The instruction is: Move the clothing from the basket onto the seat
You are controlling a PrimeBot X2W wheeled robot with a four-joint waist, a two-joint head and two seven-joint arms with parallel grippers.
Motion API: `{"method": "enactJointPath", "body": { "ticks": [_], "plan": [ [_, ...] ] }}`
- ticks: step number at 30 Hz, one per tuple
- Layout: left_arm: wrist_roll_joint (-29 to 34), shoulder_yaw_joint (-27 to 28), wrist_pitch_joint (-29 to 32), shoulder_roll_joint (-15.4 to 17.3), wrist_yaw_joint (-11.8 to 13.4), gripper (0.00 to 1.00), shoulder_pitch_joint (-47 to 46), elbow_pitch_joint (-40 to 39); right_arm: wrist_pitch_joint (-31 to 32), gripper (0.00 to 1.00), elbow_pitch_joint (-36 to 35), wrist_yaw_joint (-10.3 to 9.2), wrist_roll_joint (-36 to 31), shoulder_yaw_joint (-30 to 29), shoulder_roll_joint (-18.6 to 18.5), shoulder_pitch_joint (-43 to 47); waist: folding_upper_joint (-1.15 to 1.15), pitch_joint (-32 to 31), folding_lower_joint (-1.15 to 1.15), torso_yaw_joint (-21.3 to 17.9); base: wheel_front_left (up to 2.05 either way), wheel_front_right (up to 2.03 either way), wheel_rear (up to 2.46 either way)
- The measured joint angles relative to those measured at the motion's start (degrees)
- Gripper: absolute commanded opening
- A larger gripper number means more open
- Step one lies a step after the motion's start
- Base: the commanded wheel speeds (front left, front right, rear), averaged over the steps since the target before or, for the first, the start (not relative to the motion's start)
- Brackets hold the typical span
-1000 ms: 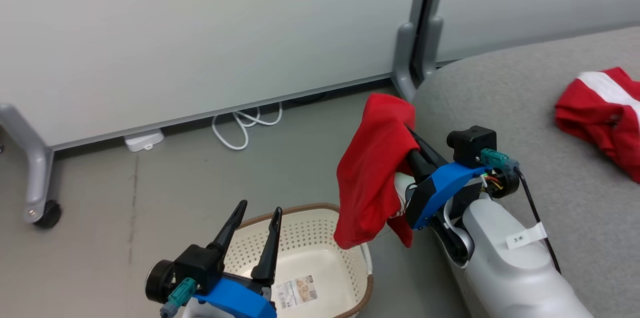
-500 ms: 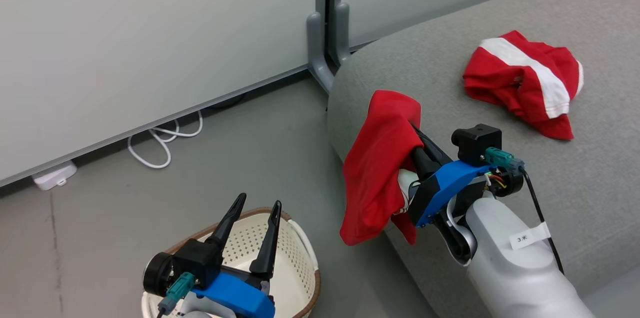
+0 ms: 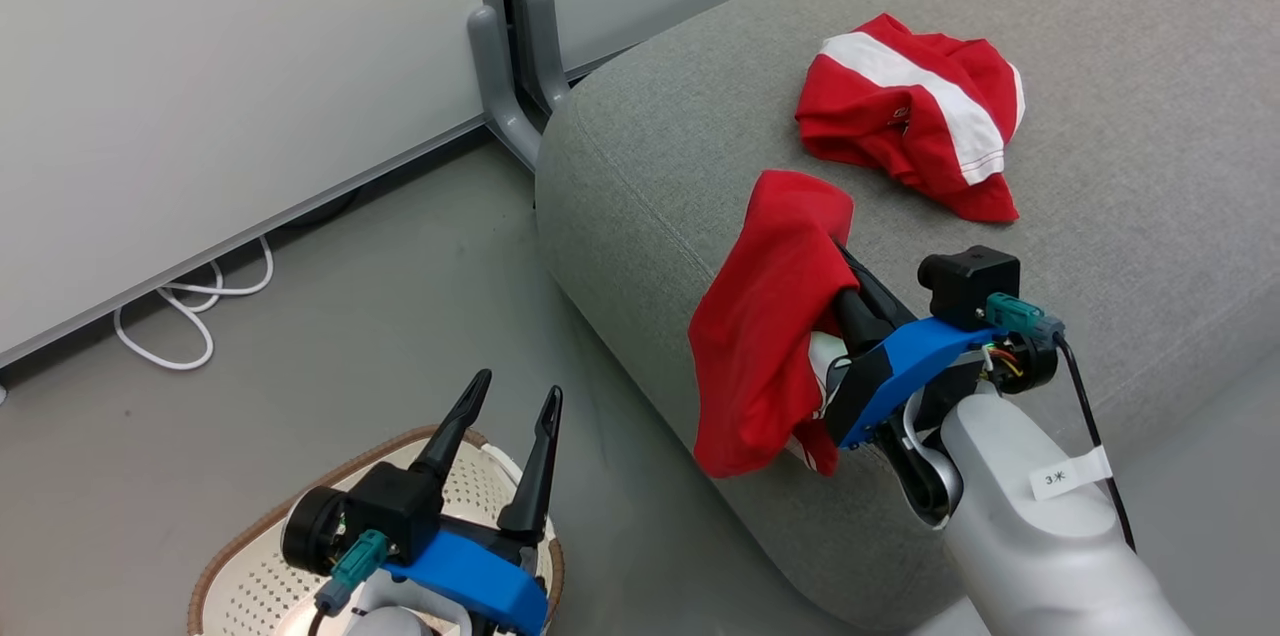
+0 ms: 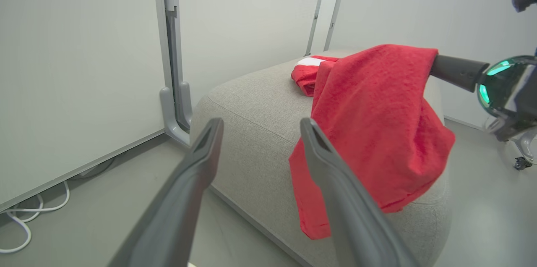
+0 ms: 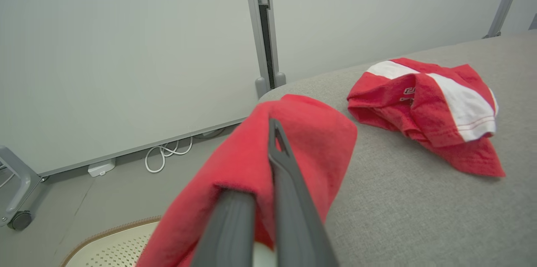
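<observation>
The second garment (image 3: 765, 316) is being carried to the seat (image 3: 680, 166), clamped in the tightly closed right gripper (image 3: 848, 268) and draped below it, at the seat's edge. A reach farther over the seat, then a release, is called for. The other garment (image 3: 905, 131) lies ahead, beyond the gripper. The left gripper (image 3: 520, 386) is held wide, empty.

White cable (image 3: 200, 291) beside grey partition (image 3: 200, 66)

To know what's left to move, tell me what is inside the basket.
The basket shows bare perforated plastic where visible, no red fabric. The open left gripper and its wrist cover the middle, so that part cannot be seen.
</observation>
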Motion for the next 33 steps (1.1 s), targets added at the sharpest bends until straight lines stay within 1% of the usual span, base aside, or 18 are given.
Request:
{"method": "enactJointPath", "body": {
  "ticks": [5,12,15,19,22,27,33],
  "plan": [
    [-0.01,-0.42,0.00,0.07,0.00,1.00,-0.22,0.05,0.00,0.00,-0.25,0.00,-0.30,-0.49,0.01,0.12,0.00,0.49,0.00,-0.55,0.00,0.00,0.00],
    [-0.02,-0.77,0.00,0.33,0.00,1.00,-1.06,0.19,0.00,0.00,-0.56,0.00,-0.02,-2.23,0.02,0.17,0.00,1.23,0.00,0.29,0.00,0.00,0.00],
    [0.01,-0.64,0.00,0.73,0.00,1.00,-1.37,0.07,0.00,0.00,-0.37,0.00,0.97,-4.66,0.03,-1.71,0.00,2.19,0.00,0.55,0.00,0.00,0.00],
    [0.35,-0.96,0.00,1.24,0.00,1.00,-2.96,-0.13,0.00,0.00,1.51,0.00,-0.79,-9.56,-0.35,-8.53,0.00,4.24,0.00,1.06,0.00,0.00,0.00],
    [0.62,-1.44,0.00,1.83,0.00,1.00,-4.82,-0.86,0.53,0.00,2.98,0.00,-1.75,-13.35,-2.38,-13.74,0.00,6.40,0.00,1.84,0.00,0.00,0.00],
    [1.18,-2.86,0.00,3.61,0.00,1.00,-7.94,-1.88,2.32,0.00,4.78,0.00,-3.80,-19.02,-8.17,-21.93,0.00,10.97,0.01,3.56,0.00,0.00,0.00],
    [2.16,-4.30,0.00,5.90,0.00,1.00,-12.52,-3.96,3.72,0.00,5.73,0.00,-6.68,-25.63,-14.71,-29.83,-0.01,18.06,0.01,5.55,0.00,0.00,0.00]
  ]
}}
